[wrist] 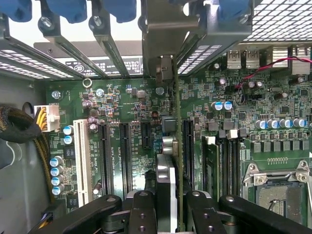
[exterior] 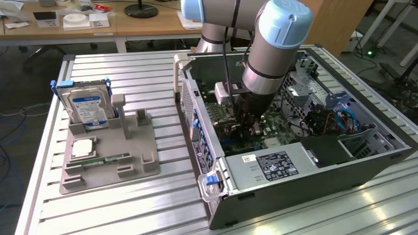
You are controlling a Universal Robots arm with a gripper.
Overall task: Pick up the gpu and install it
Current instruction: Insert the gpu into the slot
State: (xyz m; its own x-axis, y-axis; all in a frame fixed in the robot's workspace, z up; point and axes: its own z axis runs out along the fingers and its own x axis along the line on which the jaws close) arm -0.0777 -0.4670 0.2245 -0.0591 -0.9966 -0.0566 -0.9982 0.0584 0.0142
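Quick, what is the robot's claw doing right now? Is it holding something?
Gripper: shut on the thin dark gpu card, held edge-on over the green motherboard inside the grey computer case.

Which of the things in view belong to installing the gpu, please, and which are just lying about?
Part of the job:
- gpu, held edge-on over the motherboard
- gripper, shut on the card
- open computer case

Lying about:
- hard drive, upright in the grey holder tray
- memory stick, lying in the tray
- processor chip, lying on the tray
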